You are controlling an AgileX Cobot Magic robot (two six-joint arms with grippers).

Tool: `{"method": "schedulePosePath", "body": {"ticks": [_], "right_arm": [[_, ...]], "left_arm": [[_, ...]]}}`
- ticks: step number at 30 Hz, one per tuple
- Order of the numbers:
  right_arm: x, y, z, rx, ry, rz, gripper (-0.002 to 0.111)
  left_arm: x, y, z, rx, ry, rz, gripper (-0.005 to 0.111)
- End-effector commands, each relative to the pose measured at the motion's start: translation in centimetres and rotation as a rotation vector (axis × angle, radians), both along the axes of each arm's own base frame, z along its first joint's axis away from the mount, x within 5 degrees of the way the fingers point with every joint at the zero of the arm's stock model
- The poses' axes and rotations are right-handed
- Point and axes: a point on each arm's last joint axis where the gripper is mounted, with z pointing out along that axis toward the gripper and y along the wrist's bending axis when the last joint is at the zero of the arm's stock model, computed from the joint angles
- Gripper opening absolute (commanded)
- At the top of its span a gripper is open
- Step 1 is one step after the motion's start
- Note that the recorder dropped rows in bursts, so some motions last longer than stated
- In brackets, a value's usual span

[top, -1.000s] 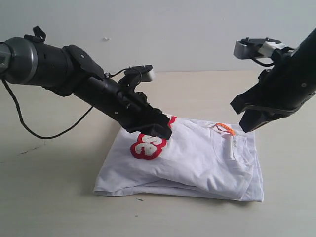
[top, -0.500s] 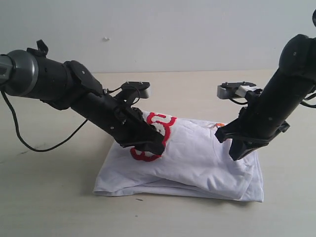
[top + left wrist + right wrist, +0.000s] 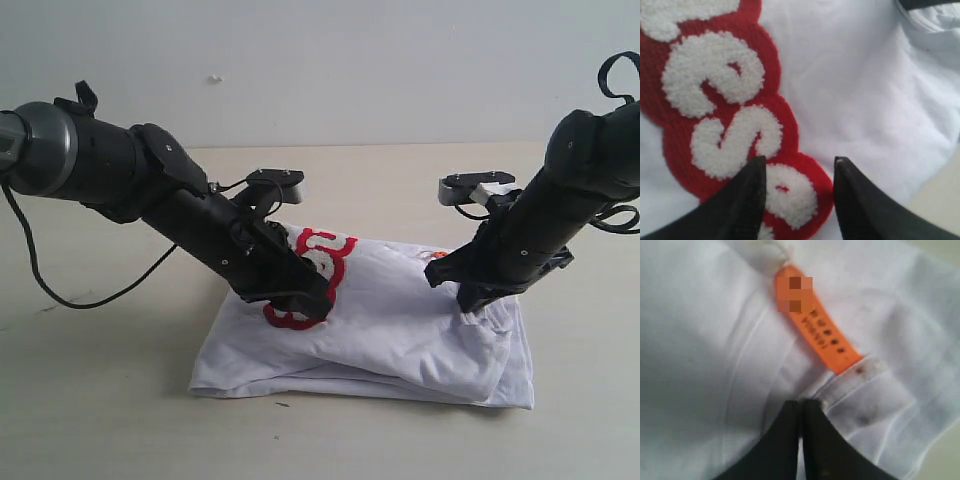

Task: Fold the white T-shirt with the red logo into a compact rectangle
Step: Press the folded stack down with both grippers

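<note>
The white T-shirt (image 3: 400, 325) lies folded on the table, chest side up. Its red logo (image 3: 325, 255) with fuzzy white letters runs along the upper left of the fold. My left gripper (image 3: 303, 300) is down on the near end of the logo. It is open in the left wrist view, the left gripper (image 3: 799, 167) straddling the last letter of the red logo (image 3: 715, 100). My right gripper (image 3: 470, 297) rests on the collar area. In the right wrist view the right gripper (image 3: 802, 404) is shut, its tips against the ribbed collar just below the orange tag (image 3: 812, 320).
The shirt sits on a beige table (image 3: 100, 400) with a pale wall behind. A black cable (image 3: 55, 275) hangs from the left arm and loops over the table at the left. The shirt's lower layers stick out along the near edge (image 3: 300, 385).
The right arm has come down from above the shirt and set its shut tips on the collar. The left gripper has slid a little down the logo, uncovering more letters.
</note>
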Motion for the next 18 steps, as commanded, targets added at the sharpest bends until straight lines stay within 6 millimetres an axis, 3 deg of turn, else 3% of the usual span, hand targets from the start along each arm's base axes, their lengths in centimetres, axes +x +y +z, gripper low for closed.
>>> {"method": "schedulePosePath", "body": {"ticks": [1, 10, 18], "right_arm": [[0.8, -0.3, -0.9, -0.018, -0.052, -0.048, 0.005], [1.7, -0.2, -2.4, -0.005, -0.064, -0.092, 0.005], [1.7, 0.2, -2.1, 0.033, -0.057, -0.061, 0.005]], "left_arm": [[-0.3, 0.3, -0.1, 0.03, 0.012, -0.024, 0.043], [0.1, 1.6, -0.2, 0.032, 0.072, -0.01, 0.043], [0.7, 2.8, -0.3, 0.059, 0.068, 0.01, 0.043]]}}
